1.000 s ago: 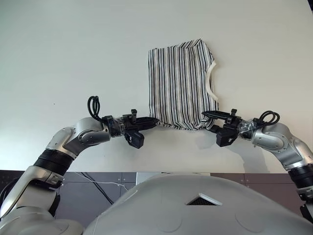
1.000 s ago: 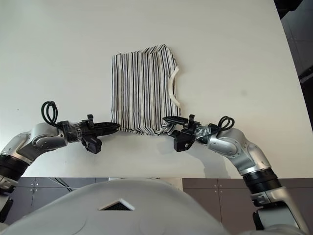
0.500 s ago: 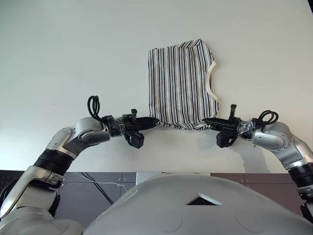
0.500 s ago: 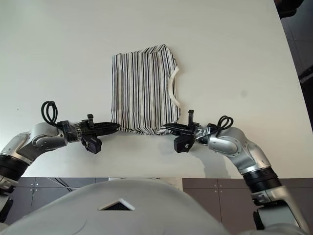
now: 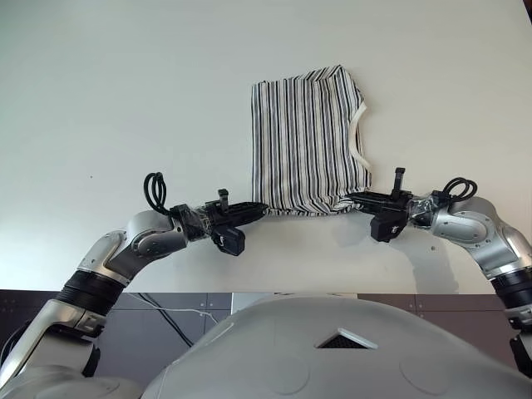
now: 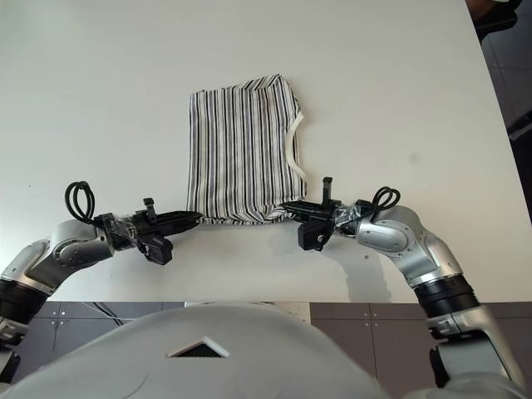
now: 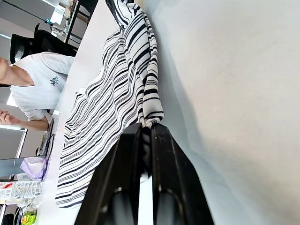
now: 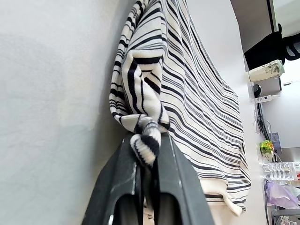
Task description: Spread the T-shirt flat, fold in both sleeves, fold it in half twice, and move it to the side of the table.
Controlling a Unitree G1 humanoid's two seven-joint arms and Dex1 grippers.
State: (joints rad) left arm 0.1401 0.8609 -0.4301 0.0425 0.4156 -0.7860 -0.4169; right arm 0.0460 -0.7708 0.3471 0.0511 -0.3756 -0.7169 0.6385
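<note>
Now both your grippers are clamped on the T-shirt (image 5: 307, 141), one at each near corner.
Your left gripper (image 5: 260, 208) pinches the shirt's near left corner, fabric caught between its closed jaws. The striped shirt lies folded into a narrow panel on the white table (image 5: 125, 100), with its collar trim (image 5: 357, 137) along the right edge. Your right gripper (image 5: 354, 198) squeezes a bunched fold at the near right corner.
</note>
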